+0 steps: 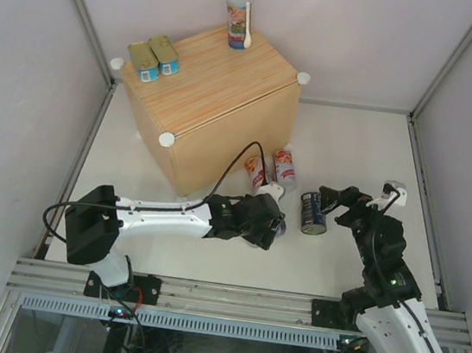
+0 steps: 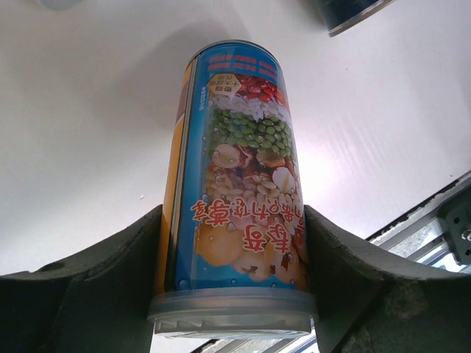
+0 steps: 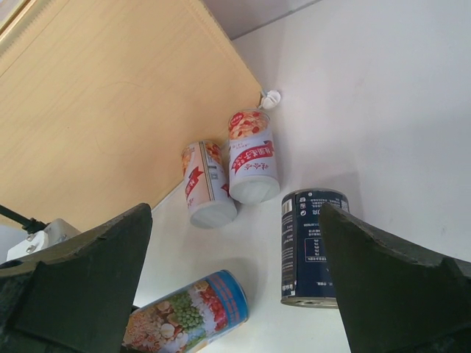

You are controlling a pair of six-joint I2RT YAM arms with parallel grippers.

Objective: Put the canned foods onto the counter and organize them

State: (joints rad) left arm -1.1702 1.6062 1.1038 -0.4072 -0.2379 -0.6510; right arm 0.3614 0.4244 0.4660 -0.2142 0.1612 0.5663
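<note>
Currently the blue can (image 2: 239, 184), a printed metal cylinder with a translucent plastic cap, is held tilted above the white worktop (image 2: 88, 147). Its cap is toward the wrist and its long axis runs along the left hand's (image 1: 273, 225) reach. That hand's fingers (image 2: 110, 279) pinch both flanks and hide most of the can from above. The right hand (image 1: 330, 202) is spread wide and empty over the dark can (image 3: 310, 246).

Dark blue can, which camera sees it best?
Right wrist view: the dark blue can shows biggest there, with its label. The top view shows the can small; the left wrist view catches only its rim.
</note>
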